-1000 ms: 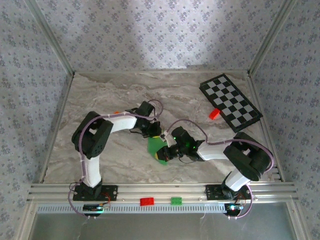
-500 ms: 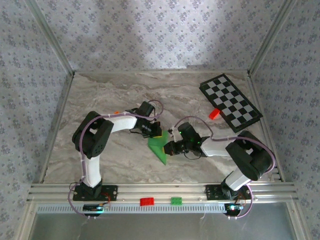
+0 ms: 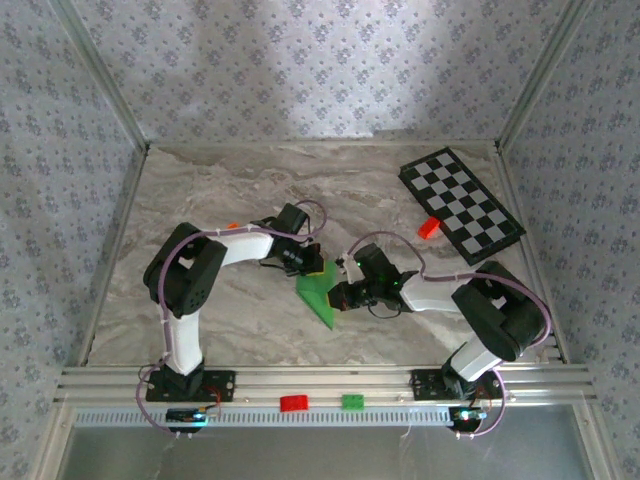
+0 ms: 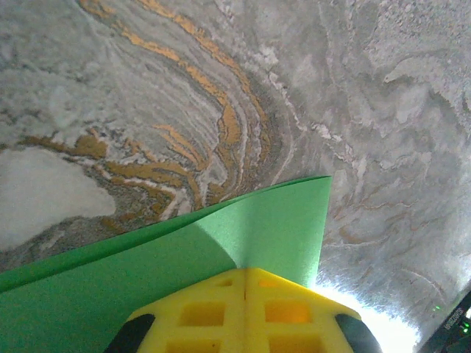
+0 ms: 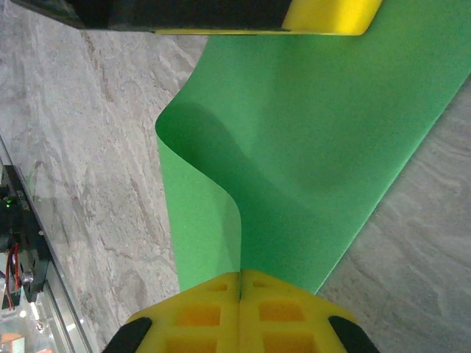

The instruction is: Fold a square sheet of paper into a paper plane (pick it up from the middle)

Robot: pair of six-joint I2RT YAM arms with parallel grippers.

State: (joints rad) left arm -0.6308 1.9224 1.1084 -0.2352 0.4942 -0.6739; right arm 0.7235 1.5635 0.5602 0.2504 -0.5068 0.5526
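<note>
**Top view.** One green paper sheet [image 3: 318, 293] lies between two claws: left claw [image 3: 312, 264] at its far corner, right claw [image 3: 337, 297] at its right edge. One checkered board [image 3: 461, 204] and one red brick [image 3: 428, 227] sit on the bench [image 3: 230, 180] beyond the right claw. A second red brick [image 3: 293, 403] and one green brick [image 3: 352, 402] sit on the near rail.

**Left wrist view.** The left claw [image 4: 244, 294], fully closed, presses on the sheet [image 4: 147, 272] at a corner.

**Right wrist view.** This view adds the sheet's upward buckle. The right claw [image 5: 240, 287], fully closed, pinches the sheet [image 5: 309, 147] at its edge. The left claw's yellow finger [image 5: 324, 18] is opposite.
</note>
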